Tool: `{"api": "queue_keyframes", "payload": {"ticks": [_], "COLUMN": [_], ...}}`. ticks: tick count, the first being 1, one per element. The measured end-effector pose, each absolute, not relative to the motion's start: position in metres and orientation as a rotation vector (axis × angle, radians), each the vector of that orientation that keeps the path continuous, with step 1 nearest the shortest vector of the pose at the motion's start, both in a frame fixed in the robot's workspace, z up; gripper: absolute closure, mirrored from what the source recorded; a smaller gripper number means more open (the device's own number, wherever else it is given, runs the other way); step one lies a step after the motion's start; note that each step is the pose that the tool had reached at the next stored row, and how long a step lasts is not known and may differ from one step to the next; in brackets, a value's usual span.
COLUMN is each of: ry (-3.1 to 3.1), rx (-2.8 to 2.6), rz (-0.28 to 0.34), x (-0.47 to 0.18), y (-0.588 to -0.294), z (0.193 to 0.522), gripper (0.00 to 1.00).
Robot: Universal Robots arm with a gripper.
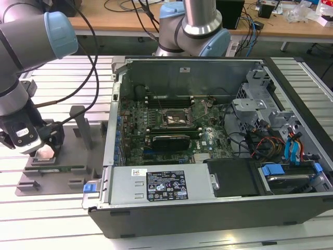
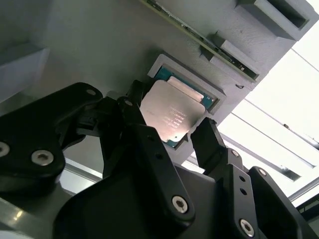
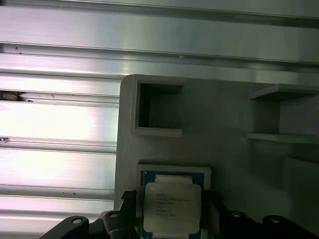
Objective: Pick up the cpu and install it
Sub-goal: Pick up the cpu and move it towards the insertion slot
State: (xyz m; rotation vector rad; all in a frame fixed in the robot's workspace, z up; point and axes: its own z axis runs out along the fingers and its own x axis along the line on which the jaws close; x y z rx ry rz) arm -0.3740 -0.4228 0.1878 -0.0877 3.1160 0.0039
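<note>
In the exterior view, I am watching the gripper point(image 1: 47, 151) hanging low over the grey holder point(image 1: 57, 169) at the exterior view's lower left, the cpu's shiny top showing just below it. The open computer case point(image 1: 208, 208) is sitting to the exterior view's right. In the second wrist view, the cpu point(image 2: 172, 117) is lying flat in a shallow pocket point(image 2: 158, 63), with the jaws standing spread either side and the fingers point(image 2: 212, 142) just clear. In the first wrist view, the cpu point(image 3: 172, 209) is resting in that pocket, partly cut off by the frame.
</note>
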Motion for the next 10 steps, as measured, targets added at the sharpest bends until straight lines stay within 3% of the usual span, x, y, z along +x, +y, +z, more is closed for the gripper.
{"api": "queue_keyframes", "payload": {"ticks": [5,8,10], "ry": [3.116,3.116,3.116], "rx": [-0.087,-0.087,-0.088], "rz": [0.004,0.004,0.004], "x": [-0.3741,-0.3741,-0.3741], "y": [-0.4228,-0.4230,-0.4231], "z": [0.1866,0.1866,0.1866], "gripper": [0.34,0.45,0.45]}}
